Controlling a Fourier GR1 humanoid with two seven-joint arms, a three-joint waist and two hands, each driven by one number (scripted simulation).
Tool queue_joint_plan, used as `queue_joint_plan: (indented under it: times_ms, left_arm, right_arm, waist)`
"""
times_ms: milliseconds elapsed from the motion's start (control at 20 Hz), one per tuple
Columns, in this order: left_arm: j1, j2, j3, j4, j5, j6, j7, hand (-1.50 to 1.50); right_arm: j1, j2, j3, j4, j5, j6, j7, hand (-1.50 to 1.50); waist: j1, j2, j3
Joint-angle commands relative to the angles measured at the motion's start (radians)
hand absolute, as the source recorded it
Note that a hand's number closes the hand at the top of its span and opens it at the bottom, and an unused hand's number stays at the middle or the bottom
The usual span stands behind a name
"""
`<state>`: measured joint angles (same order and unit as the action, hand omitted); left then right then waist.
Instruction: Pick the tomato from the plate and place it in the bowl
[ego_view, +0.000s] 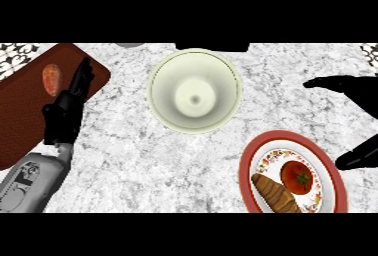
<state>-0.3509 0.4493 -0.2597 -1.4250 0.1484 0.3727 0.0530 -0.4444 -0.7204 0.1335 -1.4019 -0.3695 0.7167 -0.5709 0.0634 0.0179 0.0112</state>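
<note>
Head view looks steeply down on the marble bench (148, 150). Nearest, at about 4 o'clock, the red-rimmed plate (255, 150) carries the tomato (299, 177), and a bread roll (275, 195) lies just beside it. Above the plate at 3 o'clock the right hand (353, 95) is spread wide, fingers apart, holding nothing. At 9 o'clock the left hand (70, 107) rests with straight fingers over a brown cutting board (22, 95). Farther, near 12 o'clock, stands the pale bowl (195, 90), well apart from the tomato.
</note>
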Motion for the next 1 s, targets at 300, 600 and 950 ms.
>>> queue_joint_plan:
  times_ms: [300, 600, 950]
  left_arm:
    - [0.028, 0.031, 0.012, -0.061, -0.011, 0.008, 0.045, 0.0]
    - [0.026, 0.009, 0.005, -0.037, -0.019, 0.005, 0.04, 0.0]
    - [0.087, 0.023, 0.014, -0.106, -0.035, 0.012, 0.052, 0.0]
  right_arm:
    - [-0.021, -0.182, 0.142, -0.144, 0.419, 0.024, -0.335, -1.5]
    - [-0.007, -0.254, 0.297, -0.122, 0.609, -0.127, -0.511, -1.5]
    - [-0.026, -0.264, 0.462, -0.077, 0.783, -0.313, -0.588, -1.5]
  waist:
    - [-0.008, -0.011, -0.004]
    - [-0.022, -0.002, -0.006]
    - [-0.022, -0.012, -0.009]
